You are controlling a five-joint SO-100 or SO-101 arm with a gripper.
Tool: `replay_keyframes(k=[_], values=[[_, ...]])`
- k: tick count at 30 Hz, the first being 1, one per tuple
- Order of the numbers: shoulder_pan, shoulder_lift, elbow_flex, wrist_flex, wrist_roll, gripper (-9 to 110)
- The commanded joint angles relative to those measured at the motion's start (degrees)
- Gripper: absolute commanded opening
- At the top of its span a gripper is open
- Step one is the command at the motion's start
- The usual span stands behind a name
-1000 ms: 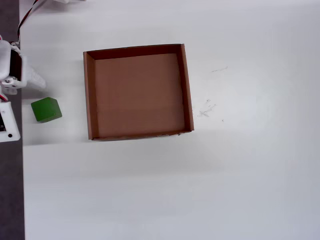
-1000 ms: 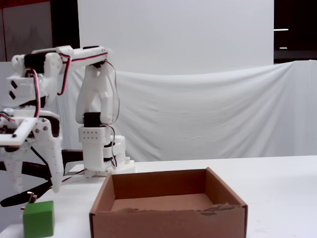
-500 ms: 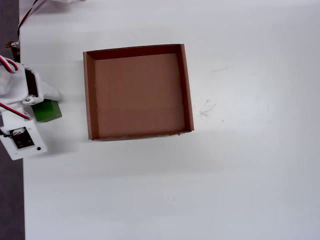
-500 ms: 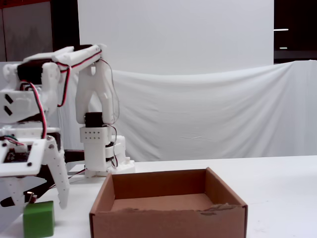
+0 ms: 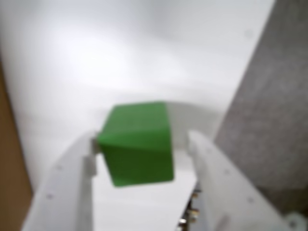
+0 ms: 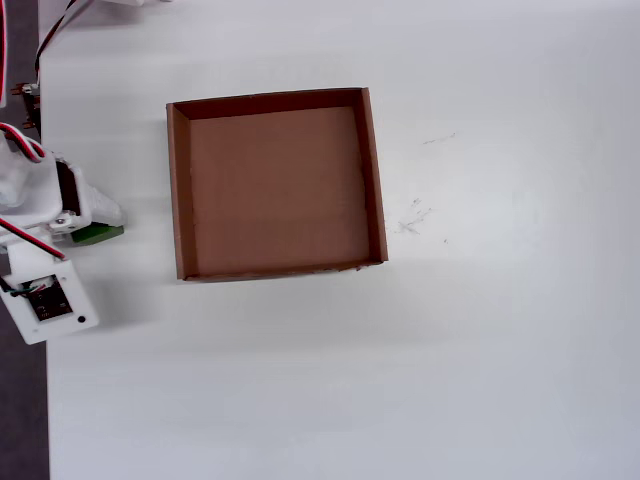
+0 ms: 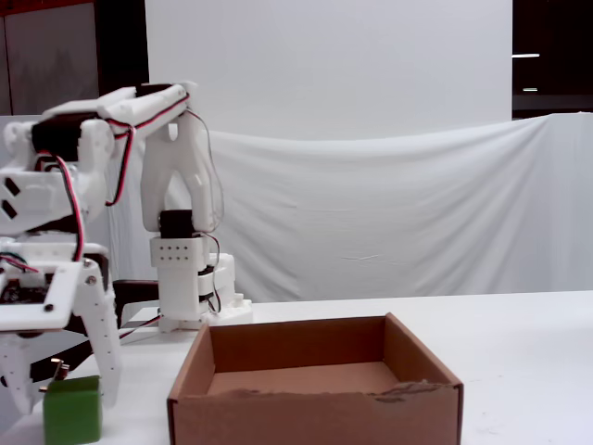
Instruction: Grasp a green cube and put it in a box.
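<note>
Two white fingers [image 5: 67, 187] of your gripper [image 5: 142, 154] stood spread on either side of the cube [image 5: 137, 144] in the wrist view, the left one at its edge, the right one apart from it. The cube sat on the white surface [image 6: 450, 350], left of the box [image 6: 180, 190] in the overhead view, mostly hidden there under the gripper. The box held nothing.

Hand [image 7: 57, 394] lower, astride green cube [image 7: 72, 412]
</note>
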Motion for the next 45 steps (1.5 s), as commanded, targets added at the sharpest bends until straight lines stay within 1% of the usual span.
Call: replay_keyframes(k=[1, 18, 24, 38, 42, 45], values=[[-0.7, 0.5, -2.0, -0.8, -1.3, 25], [-1.3, -2.0, -0.8, -2.9, -2.6, 25], [-1.7, -2.2, 0.2, -3.2, -2.6, 20], [-1.8, -1.8, 0.9, -3.3, -2.6, 14], [-1.8, -0.2, 0.9, -2.1, -2.6, 13], [-1.8, 2.4, 0.1, 1.0, -2.6, 13]])
